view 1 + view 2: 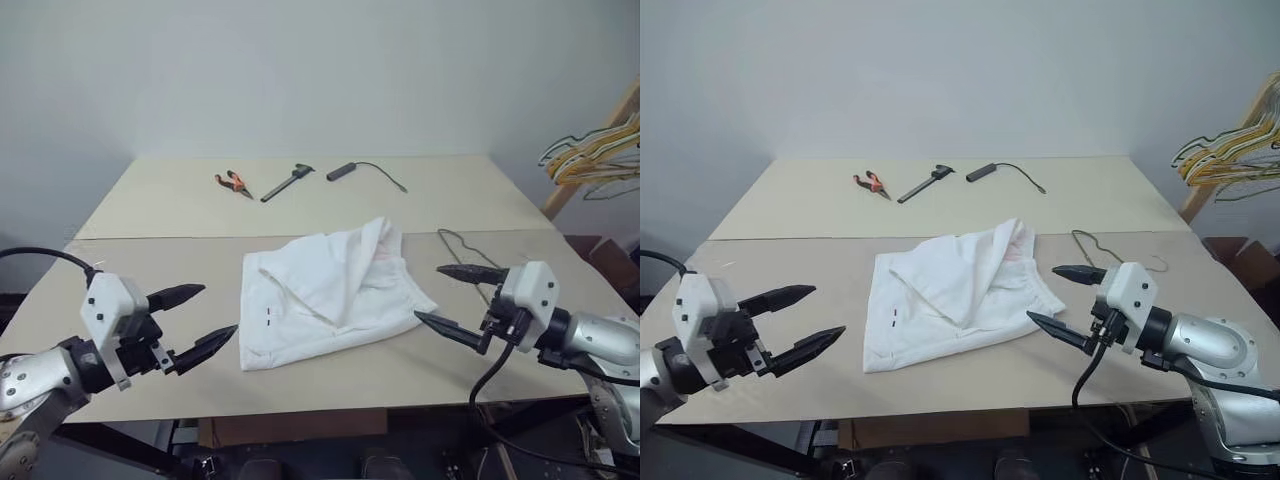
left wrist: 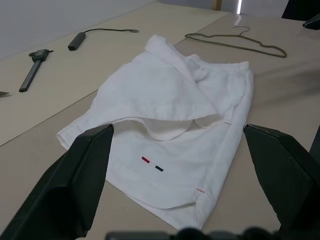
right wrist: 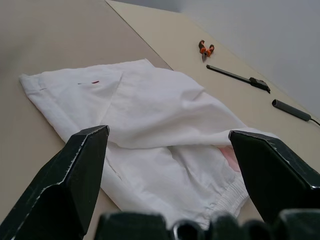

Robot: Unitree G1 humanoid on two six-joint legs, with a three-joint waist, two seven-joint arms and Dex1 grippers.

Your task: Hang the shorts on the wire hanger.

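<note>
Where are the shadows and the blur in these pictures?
Left eye view: light is soft and even; the shorts cast only a faint shadow on the table. Left wrist view: the near black fingers look blurred; the wire hanger stays sharp.

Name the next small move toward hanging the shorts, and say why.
Probably bring the right gripper back to the wire hanger and grasp it: both grippers are open and hold nothing, the shorts lie crumpled, and the hanger lies flat nearest that gripper.
</note>
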